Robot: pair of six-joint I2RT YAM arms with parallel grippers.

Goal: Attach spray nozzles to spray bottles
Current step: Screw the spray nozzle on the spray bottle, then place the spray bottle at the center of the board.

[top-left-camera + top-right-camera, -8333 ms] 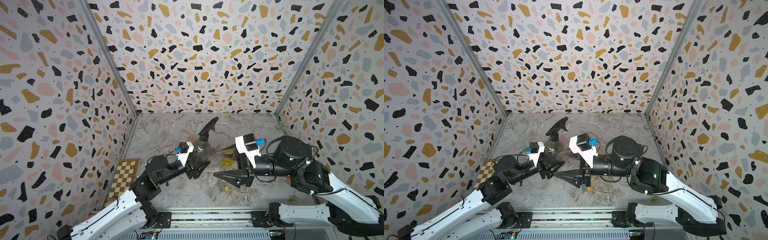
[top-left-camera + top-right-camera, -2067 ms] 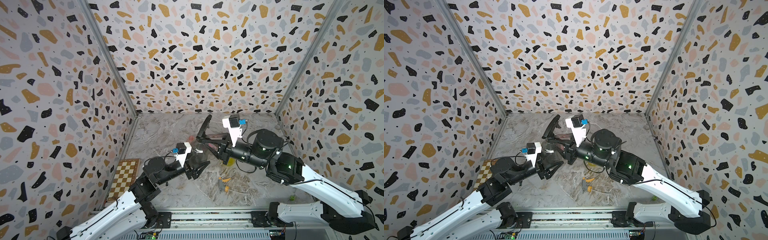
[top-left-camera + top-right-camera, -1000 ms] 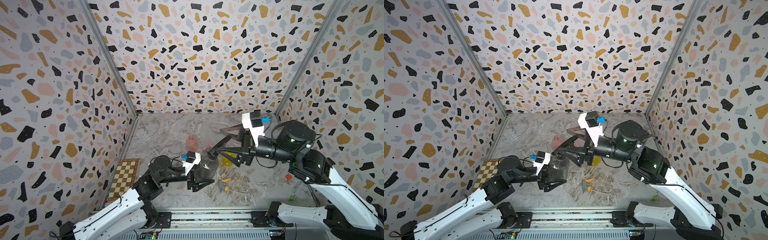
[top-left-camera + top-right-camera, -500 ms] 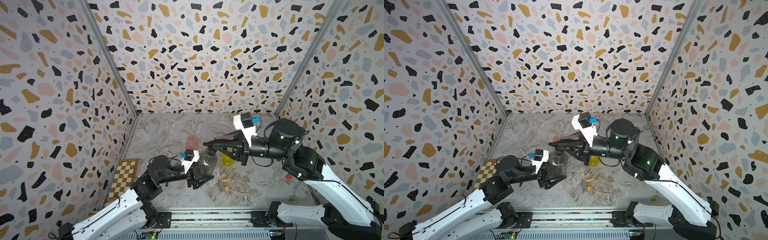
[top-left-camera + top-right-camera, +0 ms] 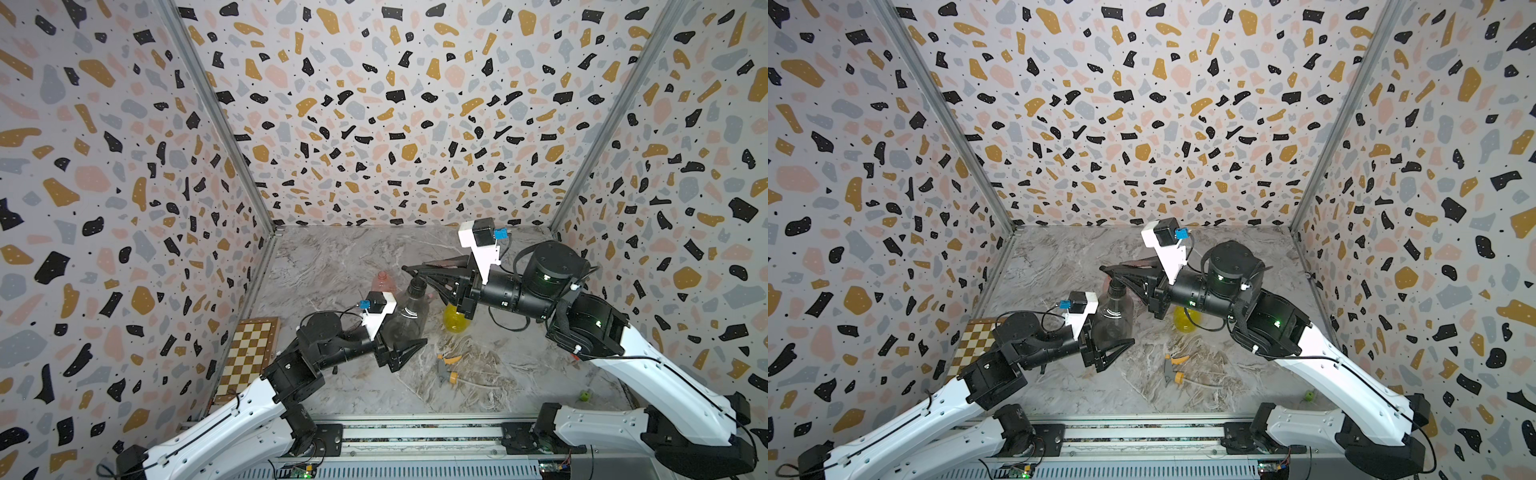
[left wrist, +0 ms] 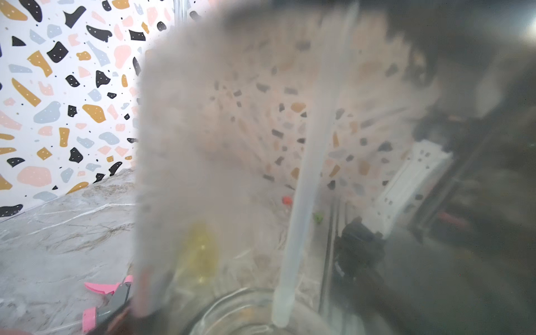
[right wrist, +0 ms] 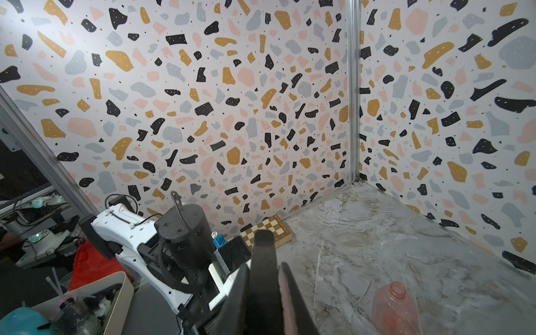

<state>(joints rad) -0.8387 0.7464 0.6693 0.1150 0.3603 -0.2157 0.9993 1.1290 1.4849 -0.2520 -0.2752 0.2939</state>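
Observation:
The smoky grey spray bottle (image 5: 407, 316) hangs upright in the air in both top views. The black spray nozzle (image 5: 417, 286) sits on its neck, and its dip tube (image 6: 307, 174) reaches down inside. My right gripper (image 5: 415, 272) is shut on the nozzle's head (image 7: 262, 261). My left gripper (image 5: 411, 332) is at the bottle's base, jaws spread on either side. The far finger is hidden. The pink bottle (image 5: 384, 282) and yellow bottle (image 5: 455, 322) stand open-necked. The grey-and-yellow nozzle (image 5: 446, 372) and pink-and-grey nozzle (image 6: 107, 301) lie on the floor.
A small chessboard (image 5: 253, 353) lies against the left wall. A little green object (image 5: 585, 395) sits at the front right. Speckled walls close in three sides. The right arm reaches over the yellow bottle. A bin (image 7: 87, 304) stands outside the enclosure.
My right gripper moved farther back and shut on the black nozzle's head. My left gripper's jaws opened off the grey bottle, which now hangs from my right gripper.

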